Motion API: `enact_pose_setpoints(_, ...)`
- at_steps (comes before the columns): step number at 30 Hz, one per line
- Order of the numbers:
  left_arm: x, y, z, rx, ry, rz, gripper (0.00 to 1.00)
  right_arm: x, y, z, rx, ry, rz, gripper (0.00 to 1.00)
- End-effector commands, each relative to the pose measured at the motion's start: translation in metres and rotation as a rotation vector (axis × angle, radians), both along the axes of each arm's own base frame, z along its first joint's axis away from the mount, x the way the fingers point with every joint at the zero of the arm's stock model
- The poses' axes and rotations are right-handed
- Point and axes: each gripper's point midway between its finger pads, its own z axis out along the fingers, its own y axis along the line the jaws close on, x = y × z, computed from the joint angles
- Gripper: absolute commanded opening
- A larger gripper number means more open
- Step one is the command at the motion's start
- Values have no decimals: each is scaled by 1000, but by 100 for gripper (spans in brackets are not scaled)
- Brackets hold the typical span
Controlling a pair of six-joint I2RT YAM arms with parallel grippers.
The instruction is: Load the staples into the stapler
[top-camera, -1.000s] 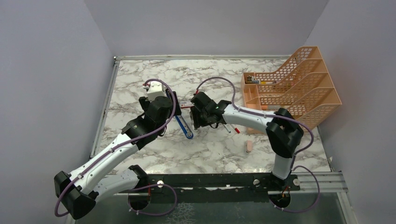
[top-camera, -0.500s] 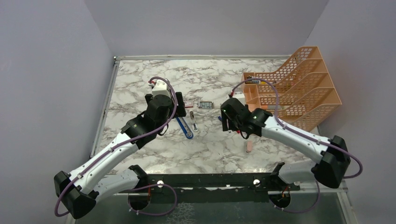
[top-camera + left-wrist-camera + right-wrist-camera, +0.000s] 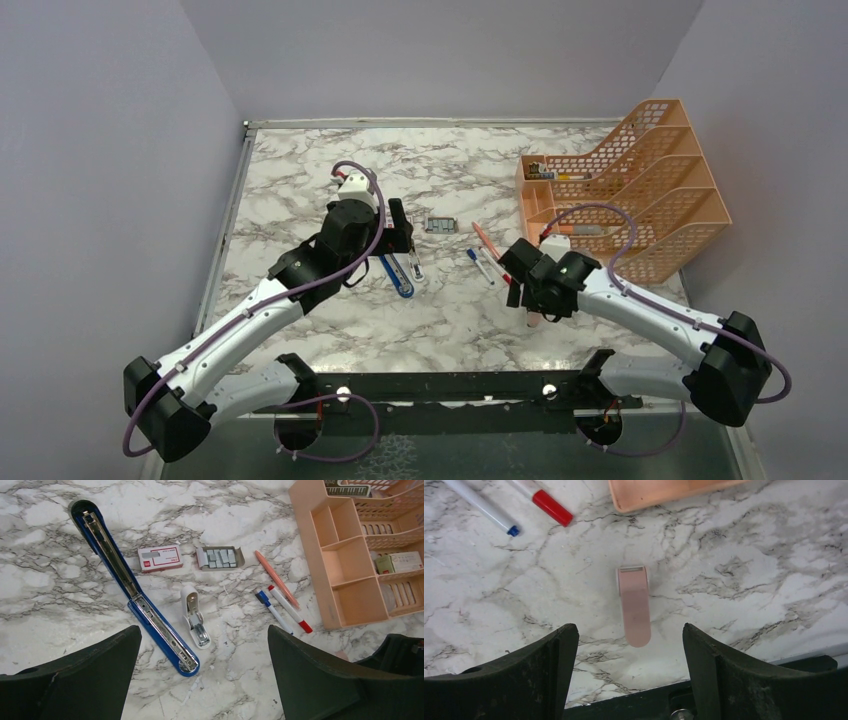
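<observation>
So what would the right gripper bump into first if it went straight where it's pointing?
Probably the small pink stapler: it lies on the table straight ahead of the open right gripper. Depth is hard to judge.

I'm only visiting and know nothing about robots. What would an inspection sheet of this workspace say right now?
Surface: marble table, things scattered mid-table.
Job's things: blue stapler opened flat; grey tray of staples and red-and-white sleeve lie apart beside it.
Clutter: small white oblong item, three pens, small pink stapler, orange organiser.
Grippers: left gripper open above the stapler; right gripper open above the small pink stapler; neither holds anything.
Cables: purple cables run along both arms.
Surroundings: plain grey walls.
</observation>
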Motion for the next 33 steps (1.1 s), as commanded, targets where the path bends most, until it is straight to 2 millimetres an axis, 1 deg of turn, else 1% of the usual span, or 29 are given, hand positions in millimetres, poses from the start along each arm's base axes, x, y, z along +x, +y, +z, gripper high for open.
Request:
enact_pose_setpoints(1,0,-19,11,-92,0,-56,97,-11,-13,-7,6,22,-94,81)
enact_pose_setpoints(4,2,-24,12,-93,6,-67,97,-13,-9,-15,25,36,-87,81)
enact_pose_setpoints(5,3,-25,15,-95,2,-67,97,-14,-6,-19,39,41,-76,79)
enact_pose_setpoints(7,6,-27,18,-95,-1,-63,97,-14,-1,-26,70,49,-55,74)
enact_pose_setpoints(10,8,-27,20,-104,-1,-55,97,-18,1,-33,89,66,-40,63)
enact_pose_setpoints(12,8,-28,20,-114,-3,-50,97,-19,1,-37,92,75,-35,59)
enact_pose_setpoints(15,8,-29,20,-128,-5,-49,97,-19,4,-37,98,78,-20,54)
enact_pose_setpoints(20,7,-29,22,-137,-12,-53,97,-9,7,-28,90,45,7,44)
enact_pose_setpoints(26,6,-30,23,-154,-18,-59,97,-10,7,-32,80,54,13,40)
enact_pose_setpoints(33,7,-28,26,-145,-31,-53,97,-14,-1,-35,62,59,-21,37)
